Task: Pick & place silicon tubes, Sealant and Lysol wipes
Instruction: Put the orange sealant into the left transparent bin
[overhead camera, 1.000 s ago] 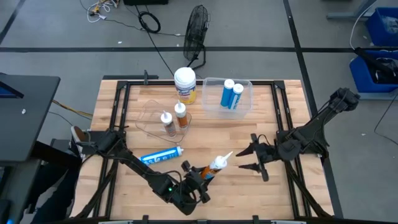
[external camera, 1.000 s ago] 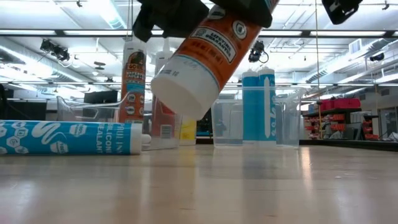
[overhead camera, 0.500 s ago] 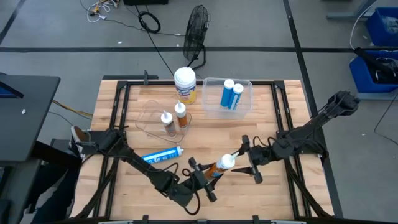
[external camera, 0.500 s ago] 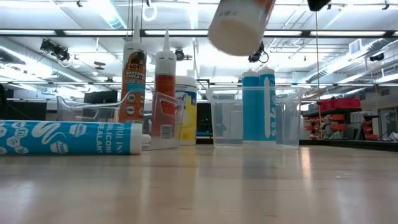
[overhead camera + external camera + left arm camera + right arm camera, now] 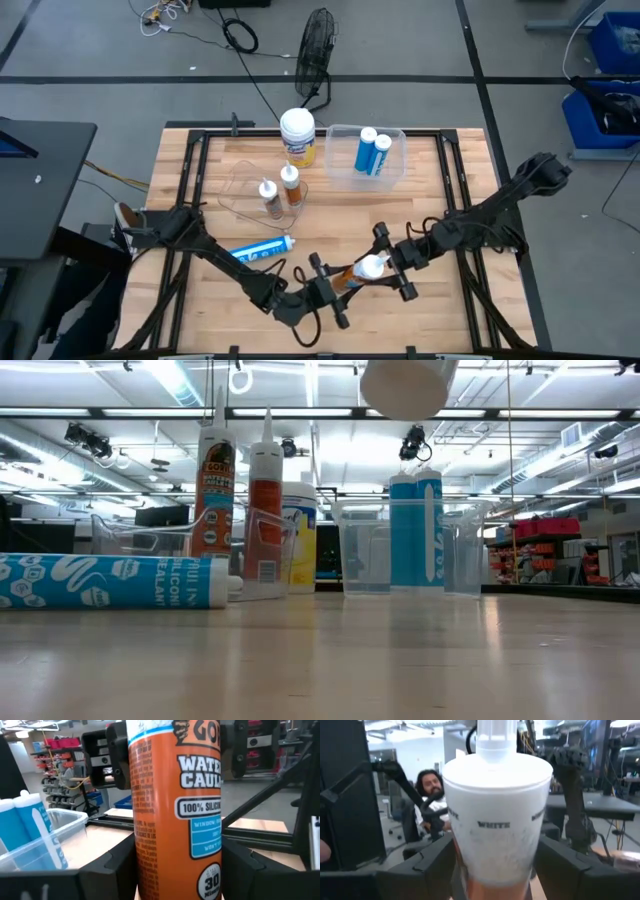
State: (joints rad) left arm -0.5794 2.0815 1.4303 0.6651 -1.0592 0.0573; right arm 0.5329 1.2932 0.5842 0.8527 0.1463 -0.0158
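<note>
An orange caulk cartridge (image 5: 352,274) with a white nozzle end (image 5: 371,266) is held above the table's near middle. My left gripper (image 5: 332,287) is shut on it. My right gripper (image 5: 392,262) is open, its fingers standing on either side of the white end (image 5: 497,820); whether they touch it I cannot tell. Only the white end (image 5: 408,385) shows in the low view, high up. A blue cartridge (image 5: 260,252) lies on its side on the table. The Lysol wipes canister (image 5: 298,135) stands upright at the far edge. My left gripper pinches the cartridge's orange body (image 5: 175,845) between its two fingers (image 5: 117,865), which lie across it. The cartridge is lifted clear of the table and slants, its white nozzle end toward my right gripper.
A clear bin (image 5: 396,165) at the far right holds two upright blue cartridges (image 5: 372,152). A clear container (image 5: 240,185) holds two upright cartridges (image 5: 278,192). A fan (image 5: 315,50) stands beyond the table. A person (image 5: 432,795) sits at the table's left side.
My left gripper has gone up and toward the table's right edge with the orange cartridge, which has risen almost out of the low view. My right gripper has gone toward the left and near edges, and its fingers now stand around the white end.
</note>
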